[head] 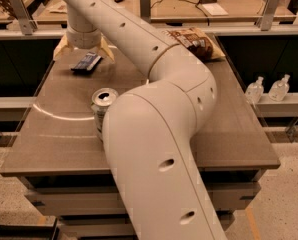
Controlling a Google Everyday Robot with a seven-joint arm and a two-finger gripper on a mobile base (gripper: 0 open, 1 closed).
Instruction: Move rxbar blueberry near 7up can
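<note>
The rxbar blueberry (87, 62) is a small flat dark blue wrapper lying at the back left of the table. My gripper (84, 51) hangs just above and behind it, its two pale fingers (60, 47) spread wide on either side and holding nothing. The 7up can (102, 111) stands upright nearer the front, its metal top showing, partly hidden by my arm's white elbow (154, 149). The bar lies well apart from the can.
A brown-and-tan chip bag (196, 41) lies at the table's back right, behind my arm. The brown table (239, 129) ends at a front edge near the can. Two small clear bottles (266, 89) stand on a shelf to the right.
</note>
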